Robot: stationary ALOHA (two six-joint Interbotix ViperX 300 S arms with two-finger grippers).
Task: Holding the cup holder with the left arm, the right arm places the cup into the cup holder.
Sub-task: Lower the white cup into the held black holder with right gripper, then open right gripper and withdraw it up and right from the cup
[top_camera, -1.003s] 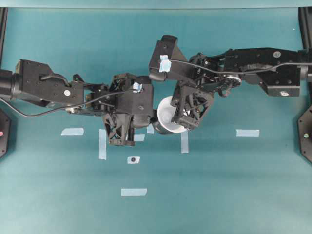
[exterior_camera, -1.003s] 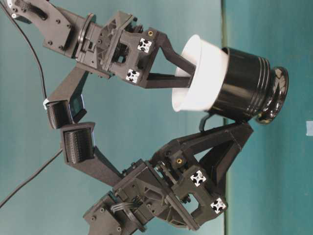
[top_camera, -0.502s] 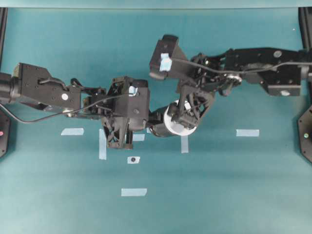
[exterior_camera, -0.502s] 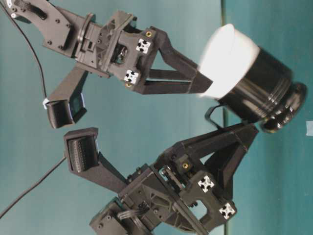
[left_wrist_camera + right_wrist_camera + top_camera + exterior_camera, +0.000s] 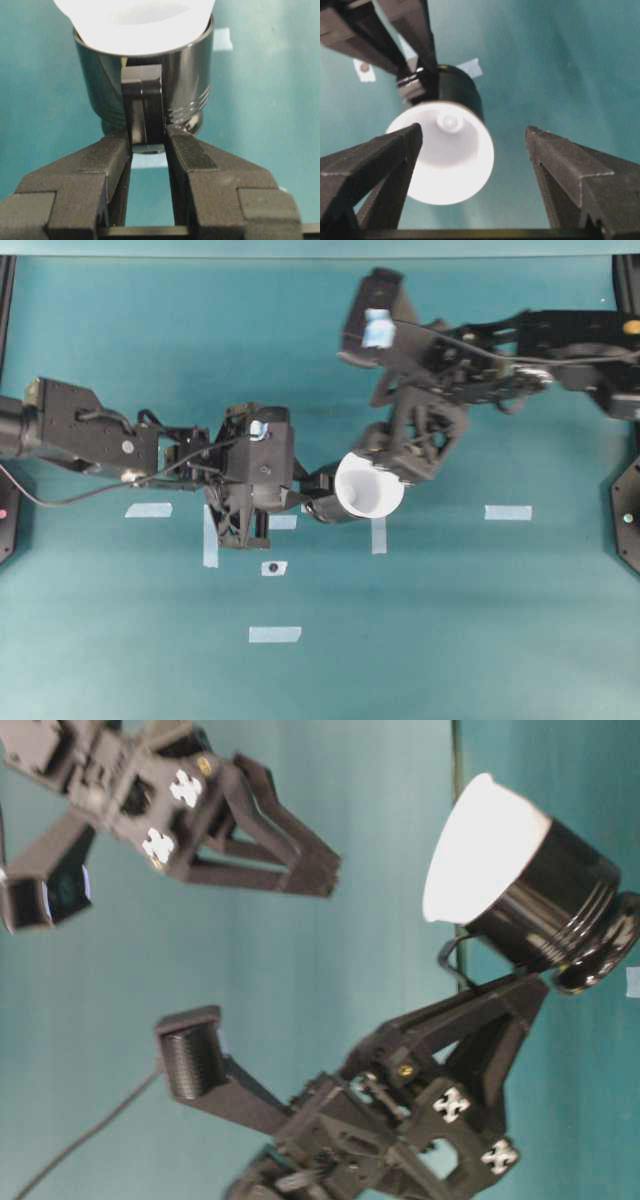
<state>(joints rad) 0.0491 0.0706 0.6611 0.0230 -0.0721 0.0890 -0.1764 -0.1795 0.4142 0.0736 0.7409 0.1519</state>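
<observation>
Since the earlier frame the right gripper (image 5: 398,462) had let go of the cup (image 5: 369,486) and drawn back with its jaws spread wide. That white cup sat seated in the cup holder (image 5: 145,82), tilted and held above the surface (image 5: 450,620). On the holder's handle tab (image 5: 144,107) the left gripper (image 5: 149,150) had its jaws clamped.

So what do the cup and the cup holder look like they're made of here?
The cup: plain matte white, likely plastic or paper; it shows no shine and a small moulded-looking bump in its base. The cup holder: glossy black, plastic or coated metal; it reflects highlights and has fine grooved rings near the bottom.
</observation>
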